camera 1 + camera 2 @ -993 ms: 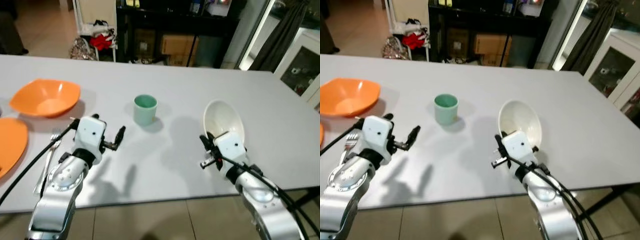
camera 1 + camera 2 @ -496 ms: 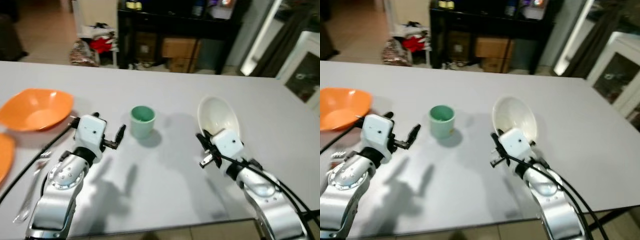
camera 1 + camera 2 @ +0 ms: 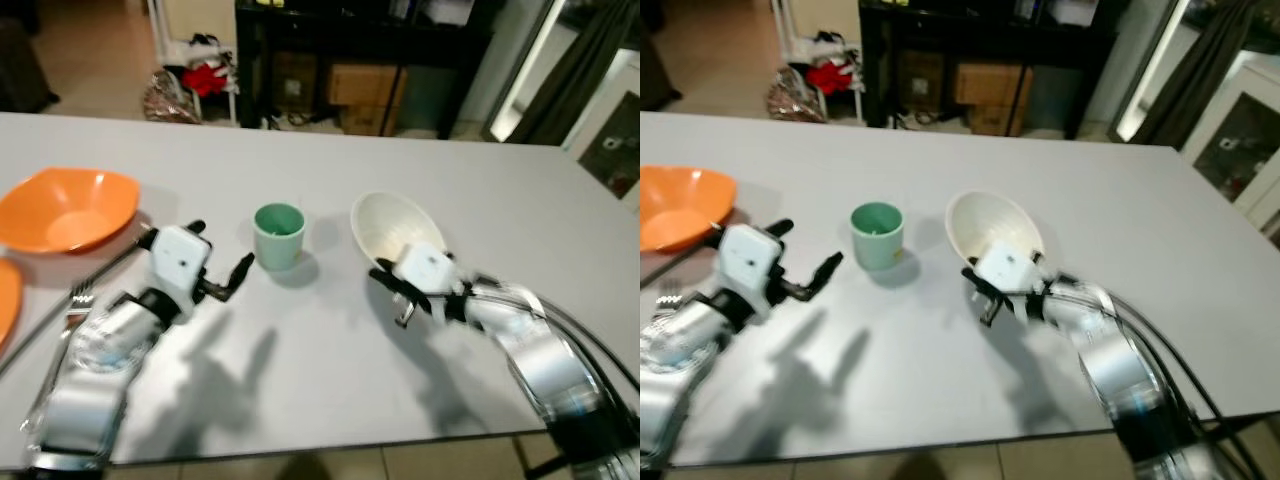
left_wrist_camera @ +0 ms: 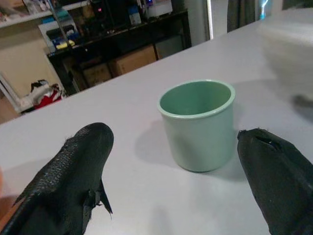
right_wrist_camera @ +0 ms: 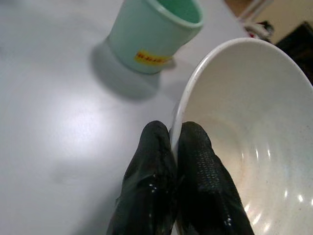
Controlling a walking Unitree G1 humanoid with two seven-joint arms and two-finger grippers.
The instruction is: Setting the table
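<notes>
Your right gripper has its jaws pinched tight on the rim of the white bowl, which is tilted above the grey worktop just beside the green cup. Your left gripper has its jaws spread wide and empty, well above the worktop with the cup standing upright just ahead of them. An orange bowl and a fork lie at your left.

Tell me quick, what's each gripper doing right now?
Left gripper: open, empty, fingers short of the green cup, not touching.
Right gripper: shut on the white bowl rim.
</notes>
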